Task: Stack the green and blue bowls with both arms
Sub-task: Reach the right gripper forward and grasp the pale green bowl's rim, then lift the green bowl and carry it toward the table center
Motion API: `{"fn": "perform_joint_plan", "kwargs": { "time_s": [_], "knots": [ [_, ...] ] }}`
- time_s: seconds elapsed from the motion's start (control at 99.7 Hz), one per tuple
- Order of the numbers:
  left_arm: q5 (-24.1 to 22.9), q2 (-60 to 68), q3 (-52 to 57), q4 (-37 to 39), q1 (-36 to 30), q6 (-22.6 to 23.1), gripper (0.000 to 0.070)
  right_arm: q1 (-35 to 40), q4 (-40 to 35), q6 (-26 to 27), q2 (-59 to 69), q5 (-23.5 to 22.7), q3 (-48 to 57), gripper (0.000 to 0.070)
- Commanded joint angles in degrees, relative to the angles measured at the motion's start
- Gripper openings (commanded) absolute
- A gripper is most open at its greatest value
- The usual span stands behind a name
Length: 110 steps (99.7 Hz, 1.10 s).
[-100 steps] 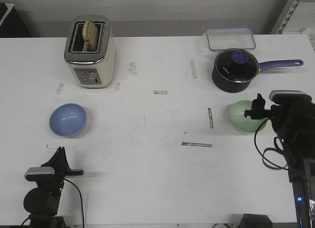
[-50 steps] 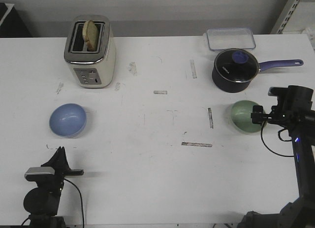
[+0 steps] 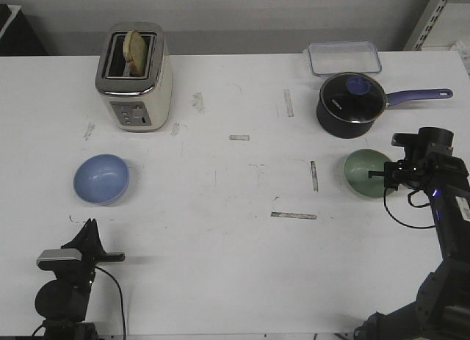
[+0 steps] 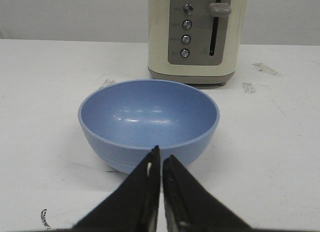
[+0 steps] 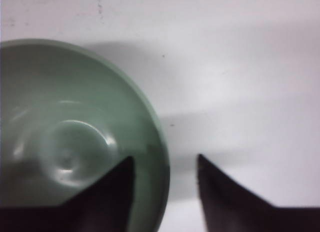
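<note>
On the white bench [image 3: 220, 230], my left tool [image 4: 161, 164] is clenched just before the empty blue bowl [image 3: 101, 178]. My right tool [image 5: 165, 164] gapes astride the empty green bowl's [image 3: 367, 172] rim. Farther, bread [image 3: 134, 51] in the toaster [image 3: 134, 79].

On the table [image 3: 235, 244] we see one bowl [image 3: 101, 179] on the left, in front of the toaster [image 3: 134, 77]. The other bowl [image 3: 365, 172] sits on the right, in front of the pot [image 3: 352, 103]. Behind the pot lies a box [image 3: 344, 58].
</note>
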Motion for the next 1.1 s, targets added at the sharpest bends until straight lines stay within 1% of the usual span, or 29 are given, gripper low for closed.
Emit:
{"fn": "perform_joint_plan", "kwargs": {
  "time_s": [0.0, 0.04, 0.191, 0.391, 0.441, 0.532, 0.652, 0.722, 0.782, 0.843, 0.893, 1.003, 1.093],
  "knots": [
    [0.09, -0.07, -1.18, 0.52, -0.02, -0.11, 0.0002, -0.26, 0.31, -0.39, 1.81, -0.31, 1.14, 0.0038],
    [0.09, -0.07, -1.18, 0.52, -0.02, -0.11, 0.0002, -0.28, 0.35, -0.44, 1.95, -0.59, 1.16, 0.0005],
    [0.09, -0.07, -1.18, 0.55, -0.02, -0.11, 0.0002, -0.26, 0.44, -0.74, 1.55, -0.74, 1.25, 0.0006],
    [0.09, -0.07, -1.18, 0.57, -0.02, -0.11, 0.0002, 1.68, 0.04, 0.02, -2.54, -4.66, 4.07, 0.0006],
    [0.09, -0.07, -1.18, 0.57, -0.02, -0.11, 0.0002, 3.02, -0.76, 0.68, -4.26, -5.16, 5.90, 0.0006],
    [0.09, -0.07, -1.18, 0.57, -0.02, -0.11, 0.0002, 6.03, -2.43, 1.16, -6.88, -8.15, 9.16, 0.0006],
    [0.09, -0.07, -1.18, 0.57, -0.02, -0.11, 0.0002, 12.68, -2.84, 5.33, -9.92, -11.06, 12.63, 0.0005],
    [0.09, -0.07, -1.18, 0.57, -0.02, -0.11, 0.0002, 18.18, -2.73, 8.37, -10.88, -13.68, 13.55, 0.0005],
    [0.09, -0.07, -1.18, 0.57, -0.02, -0.11, 0.0002, 23.21, -2.84, 9.86, -10.86, -16.66, 13.60, 0.0005],
    [0.09, -0.07, -1.18, 0.55, -0.02, -0.11, 0.0002, 28.39, -3.65, 9.86, -10.49, -18.56, 13.46, 0.0005],
    [0.09, -0.07, -1.18, 0.57, -0.02, -0.11, 0.0002, 32.59, -4.15, 9.77, -9.53, -19.04, 13.42, 0.0005],
    [0.09, -0.07, -1.18, 0.50, -0.02, -0.11, 0.0002, 41.16, -5.16, 8.72, -6.25, -18.97, 13.40, 0.0005],
    [0.09, -0.07, -1.18, 0.52, -0.02, -0.11, 0.0002, 46.03, -6.01, 7.32, -2.78, -18.91, 13.40, 0.0006]
  ]
}}
